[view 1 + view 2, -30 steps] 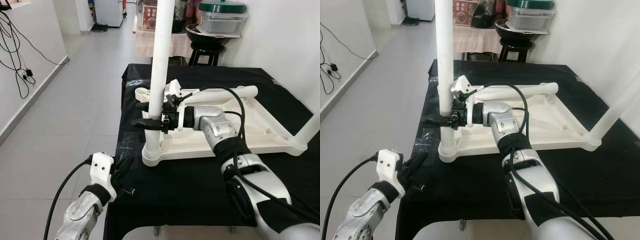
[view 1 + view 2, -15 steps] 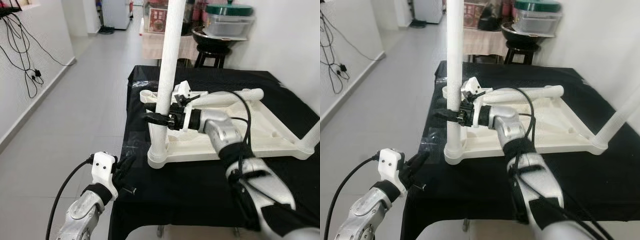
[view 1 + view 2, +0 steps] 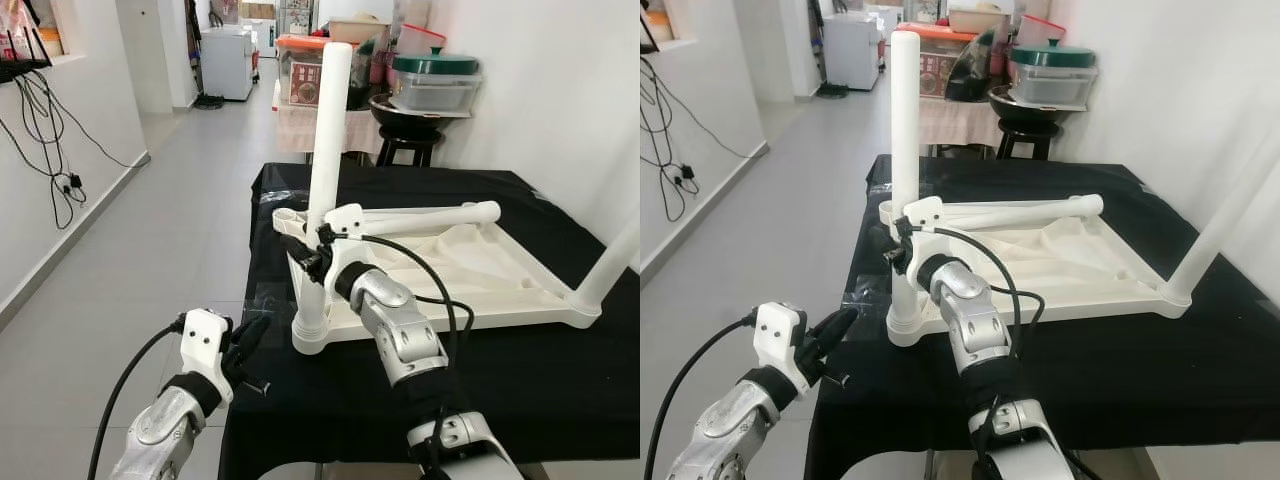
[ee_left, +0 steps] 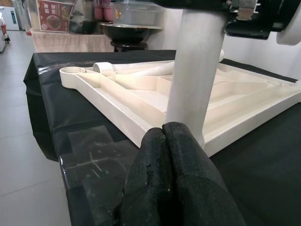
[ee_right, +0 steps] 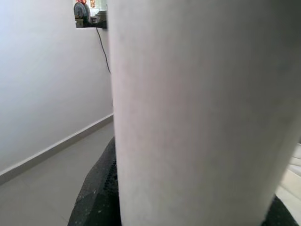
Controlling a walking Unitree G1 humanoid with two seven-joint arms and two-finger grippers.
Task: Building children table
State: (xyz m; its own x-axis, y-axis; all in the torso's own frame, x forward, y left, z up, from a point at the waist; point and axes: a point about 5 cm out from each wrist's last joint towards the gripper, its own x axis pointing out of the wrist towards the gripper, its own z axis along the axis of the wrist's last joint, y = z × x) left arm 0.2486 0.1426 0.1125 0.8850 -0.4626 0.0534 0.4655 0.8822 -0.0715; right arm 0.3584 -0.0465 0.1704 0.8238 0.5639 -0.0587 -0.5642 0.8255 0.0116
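Observation:
An upturned white children's table top (image 3: 480, 268) lies on a black-covered table (image 3: 520, 375). One white leg (image 3: 325, 150) stands upright in its near left corner socket. My right gripper (image 3: 303, 255) is shut on this leg low down, and the leg's surface (image 5: 202, 113) sits close before the wrist camera. A second leg (image 3: 612, 262) stands at the right corner. A third leg (image 3: 430, 215) lies across the top. My left gripper (image 3: 250, 340) hovers by the table's near left edge, its fingers (image 4: 164, 155) pressed together on nothing, pointing at the upright leg's base.
Grey floor stretches to the left, with cables (image 3: 45, 130) hanging on the left wall. Behind the table stand a stool with a black pot and a green-lidded container (image 3: 432, 85), boxes and a white freezer (image 3: 230, 60). A white wall runs along the right.
The camera has pulled back and up, so the leg's top end now shows. My right arm has bent under the gripper, which still holds the leg. The left gripper has hardly moved.

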